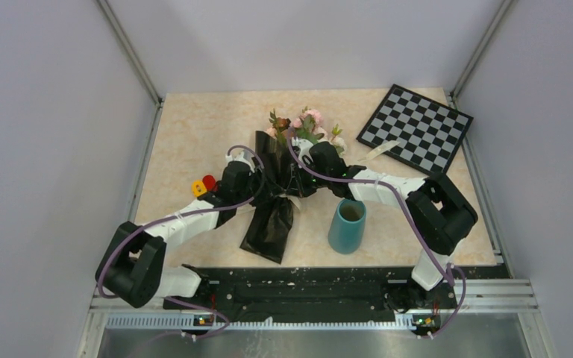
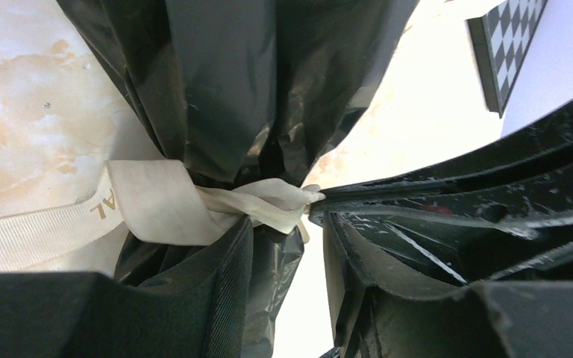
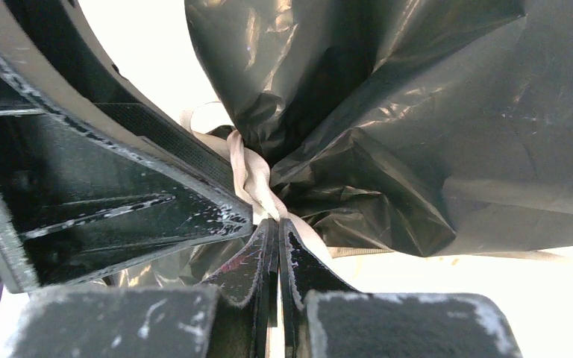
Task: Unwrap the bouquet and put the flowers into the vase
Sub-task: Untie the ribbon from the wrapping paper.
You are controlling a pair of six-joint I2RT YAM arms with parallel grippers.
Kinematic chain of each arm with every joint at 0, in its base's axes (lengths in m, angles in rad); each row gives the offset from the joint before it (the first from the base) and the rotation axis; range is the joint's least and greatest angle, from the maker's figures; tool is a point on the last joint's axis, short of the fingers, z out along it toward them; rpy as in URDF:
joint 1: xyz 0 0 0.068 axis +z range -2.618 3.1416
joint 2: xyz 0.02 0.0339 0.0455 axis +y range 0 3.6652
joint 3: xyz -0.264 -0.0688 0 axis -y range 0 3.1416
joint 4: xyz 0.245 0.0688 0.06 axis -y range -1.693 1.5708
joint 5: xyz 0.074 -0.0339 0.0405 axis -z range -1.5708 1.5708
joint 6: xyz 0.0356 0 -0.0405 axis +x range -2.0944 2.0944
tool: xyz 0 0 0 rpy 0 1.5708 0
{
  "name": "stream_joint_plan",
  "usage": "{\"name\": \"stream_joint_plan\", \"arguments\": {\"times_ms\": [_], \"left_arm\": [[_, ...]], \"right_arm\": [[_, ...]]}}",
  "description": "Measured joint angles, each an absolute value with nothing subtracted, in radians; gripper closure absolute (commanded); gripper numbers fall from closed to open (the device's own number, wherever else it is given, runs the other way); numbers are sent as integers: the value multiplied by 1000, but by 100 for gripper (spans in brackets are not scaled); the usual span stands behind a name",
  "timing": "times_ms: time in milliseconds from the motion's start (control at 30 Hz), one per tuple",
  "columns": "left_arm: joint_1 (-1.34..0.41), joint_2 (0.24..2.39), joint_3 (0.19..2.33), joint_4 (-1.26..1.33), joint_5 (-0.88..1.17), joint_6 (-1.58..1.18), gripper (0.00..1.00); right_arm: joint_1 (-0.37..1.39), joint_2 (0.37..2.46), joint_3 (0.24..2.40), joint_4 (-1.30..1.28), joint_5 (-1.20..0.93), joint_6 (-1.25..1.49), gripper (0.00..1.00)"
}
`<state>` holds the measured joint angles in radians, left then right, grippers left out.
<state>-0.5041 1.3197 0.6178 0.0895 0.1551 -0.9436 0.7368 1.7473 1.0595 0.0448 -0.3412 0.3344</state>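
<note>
The bouquet lies mid-table in glossy black paper, and the flowers stick out at its far end. A cream ribbon ties its neck. My right gripper is shut on a strand of that ribbon, right at the knot; from above it reaches in from the right. My left gripper stands open around the neck just below the knot, its left finger against the paper and a bright gap beside the right finger. The teal vase stands upright to the right of the paper's tail.
A black-and-white checkerboard lies at the back right, with a loose ribbon tail running toward it. A small red-and-yellow object sits beside my left arm. Walls close in the table on the left, right and far sides.
</note>
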Motion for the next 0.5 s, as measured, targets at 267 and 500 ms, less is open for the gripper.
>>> {"name": "stream_joint_plan", "arguments": {"times_ms": [267, 500], "left_arm": [[-505, 1370, 618, 101, 155, -944, 61], [-506, 1404, 625, 114, 156, -945, 74]], "right_arm": [[736, 1747, 1060, 45, -346, 334, 100], [736, 1747, 1060, 44, -351, 326, 100]]}}
